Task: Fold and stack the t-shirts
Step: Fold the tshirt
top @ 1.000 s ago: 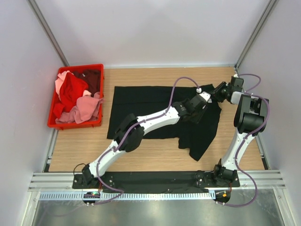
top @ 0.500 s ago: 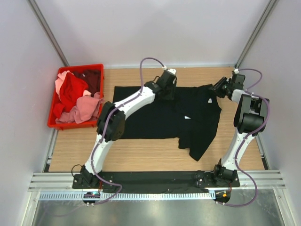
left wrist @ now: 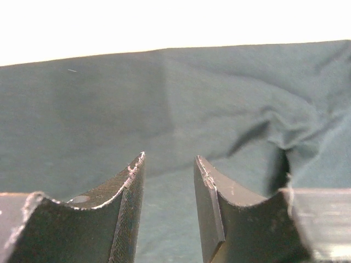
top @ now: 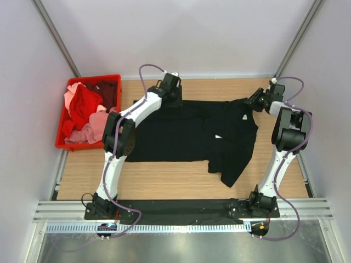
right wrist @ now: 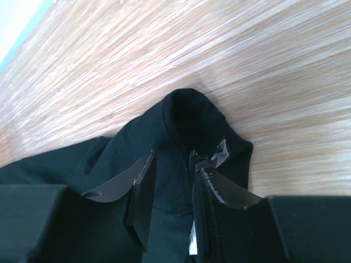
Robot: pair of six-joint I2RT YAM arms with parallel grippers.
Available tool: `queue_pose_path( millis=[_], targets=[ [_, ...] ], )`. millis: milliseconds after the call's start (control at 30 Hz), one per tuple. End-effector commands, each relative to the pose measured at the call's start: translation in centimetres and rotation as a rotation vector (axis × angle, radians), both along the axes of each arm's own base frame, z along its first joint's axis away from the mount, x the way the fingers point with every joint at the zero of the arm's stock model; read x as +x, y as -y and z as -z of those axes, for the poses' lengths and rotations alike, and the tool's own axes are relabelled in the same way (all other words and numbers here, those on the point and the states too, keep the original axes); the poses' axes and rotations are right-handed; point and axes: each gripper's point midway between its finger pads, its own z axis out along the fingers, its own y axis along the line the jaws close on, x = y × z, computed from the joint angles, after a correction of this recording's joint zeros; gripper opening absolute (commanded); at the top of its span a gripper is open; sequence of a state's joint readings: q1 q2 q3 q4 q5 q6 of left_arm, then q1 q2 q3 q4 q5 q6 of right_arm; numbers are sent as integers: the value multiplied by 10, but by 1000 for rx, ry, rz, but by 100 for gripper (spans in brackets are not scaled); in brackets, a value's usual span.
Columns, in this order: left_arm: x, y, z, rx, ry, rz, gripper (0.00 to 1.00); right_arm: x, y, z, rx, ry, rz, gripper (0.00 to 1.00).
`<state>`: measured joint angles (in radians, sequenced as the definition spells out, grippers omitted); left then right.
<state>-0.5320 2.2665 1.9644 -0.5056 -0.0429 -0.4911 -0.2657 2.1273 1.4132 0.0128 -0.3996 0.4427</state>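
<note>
A black t-shirt [top: 181, 131] lies spread on the wooden table, its right part rumpled and showing a small white label [top: 244, 116]. My left gripper [top: 173, 95] is open and empty just above the shirt's far edge, left of centre; the left wrist view shows cloth [left wrist: 164, 104] under the gripper [left wrist: 169, 159]. My right gripper [top: 254, 102] is at the shirt's far right corner, part open around a fold of black cloth [right wrist: 186, 115] that runs between its jaws [right wrist: 171, 155]. Red [top: 85, 104], pink [top: 101, 126] and dark maroon [top: 108, 90] shirts lie heaped in the crate.
A red plastic crate [top: 88, 147] stands at the table's left edge. Bare wood [top: 164, 178] shows in front of the shirt, and a narrow strip [top: 219, 87] behind it. Grey walls enclose the table on three sides.
My left arm has swung from beside the right gripper leftwards along the shirt's far edge, uncovering the shirt's middle. The right gripper has stayed at the far right corner.
</note>
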Motion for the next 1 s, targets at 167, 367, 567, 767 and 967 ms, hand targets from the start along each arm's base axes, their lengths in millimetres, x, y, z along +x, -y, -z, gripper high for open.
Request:
queue_pose_path(
  millis=[167, 367, 567, 767, 967],
  targets=[
    [20, -37, 27, -2, -40, -64, 41, 14, 3, -11, -31, 41, -29, 38],
    [21, -61, 54, 25, -96, -107, 41, 13, 1, -7, -18, 41, -39, 38],
    [22, -80, 72, 41, -131, -143, 41, 15, -3, -7, 32, 53, -42, 23],
    [21, -98, 86, 75, -165, -192, 41, 5, 11, -35, 10, 38, 16, 1],
    [18, -110, 99, 94, -200, -227, 41, -29, 15, -33, 1, -80, 95, 1]
  ],
)
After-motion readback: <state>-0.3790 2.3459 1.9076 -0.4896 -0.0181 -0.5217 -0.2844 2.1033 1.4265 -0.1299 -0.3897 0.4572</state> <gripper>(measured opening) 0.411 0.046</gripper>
